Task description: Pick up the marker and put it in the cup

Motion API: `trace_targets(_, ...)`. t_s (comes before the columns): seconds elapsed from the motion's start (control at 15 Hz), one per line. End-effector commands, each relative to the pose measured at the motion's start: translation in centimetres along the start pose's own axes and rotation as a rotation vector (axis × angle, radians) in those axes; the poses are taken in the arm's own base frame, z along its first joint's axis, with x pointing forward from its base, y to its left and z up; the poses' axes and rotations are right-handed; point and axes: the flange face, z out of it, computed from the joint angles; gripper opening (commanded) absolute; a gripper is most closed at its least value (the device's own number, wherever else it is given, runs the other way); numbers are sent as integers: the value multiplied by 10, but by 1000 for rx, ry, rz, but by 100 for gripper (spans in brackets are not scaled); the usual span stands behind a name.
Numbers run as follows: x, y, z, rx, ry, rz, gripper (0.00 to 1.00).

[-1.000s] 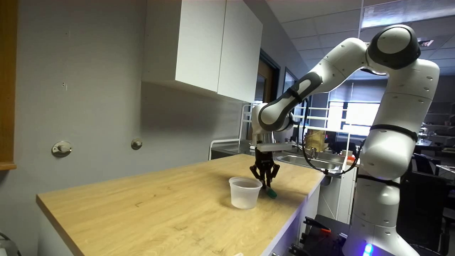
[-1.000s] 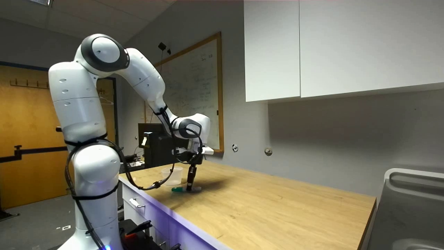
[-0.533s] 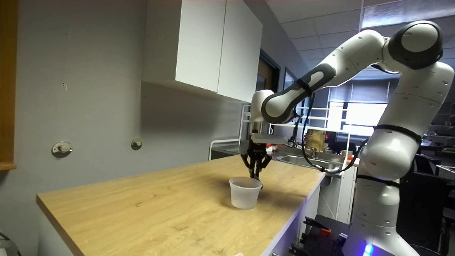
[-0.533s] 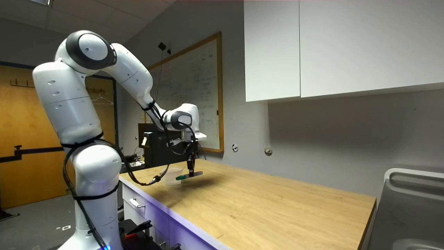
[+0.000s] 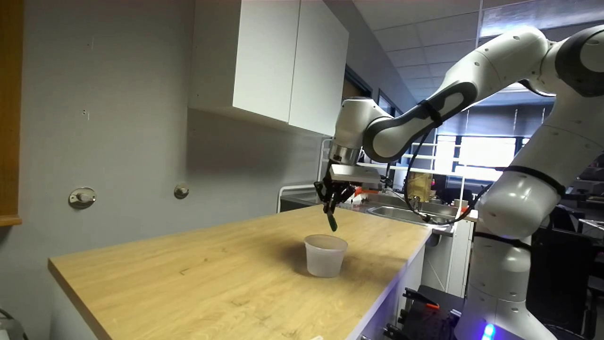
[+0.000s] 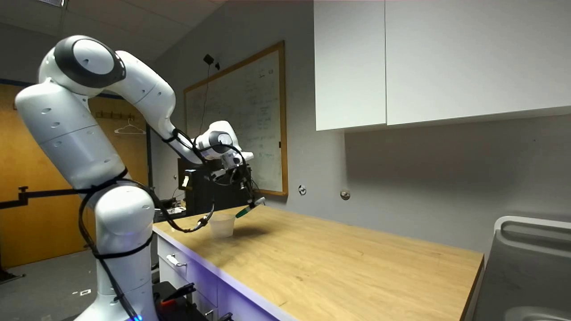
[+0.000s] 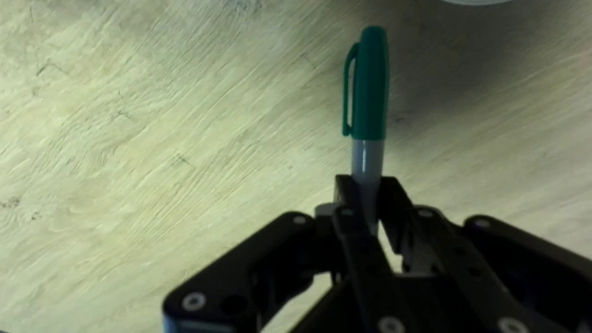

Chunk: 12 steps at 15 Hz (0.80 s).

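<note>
In an exterior view, the gripper (image 5: 329,209) is pinching the marker (image 5: 332,223) higher than the cup (image 5: 325,260), toward its far side. In an exterior view, the marker (image 6: 246,209) is slanting, green cap (image 6: 242,212) down, just right of the cup (image 6: 221,227). In the wrist view, the fingers (image 7: 394,199) are squeezing its gray body (image 7: 367,159).

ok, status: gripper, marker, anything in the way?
Gripper holding marker by its barrel. Marker above counter, green cap angled down, not yet in cup. Cup upright; no obstacle seen between them.
</note>
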Motion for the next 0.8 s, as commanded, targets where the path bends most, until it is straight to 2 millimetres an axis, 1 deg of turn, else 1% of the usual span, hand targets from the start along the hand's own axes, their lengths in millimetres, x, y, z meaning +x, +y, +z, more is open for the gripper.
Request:
trace_targets(0.0,-10,-7,-18,23,51,19,9)
trace_targets(0.33,-37,-28,-27,45,58,-24,9)
trace_targets(0.6,-60,-44,-30,47,73,-68,9)
trace_targets(0.73,-69,-48,-29,43,77,-83,9)
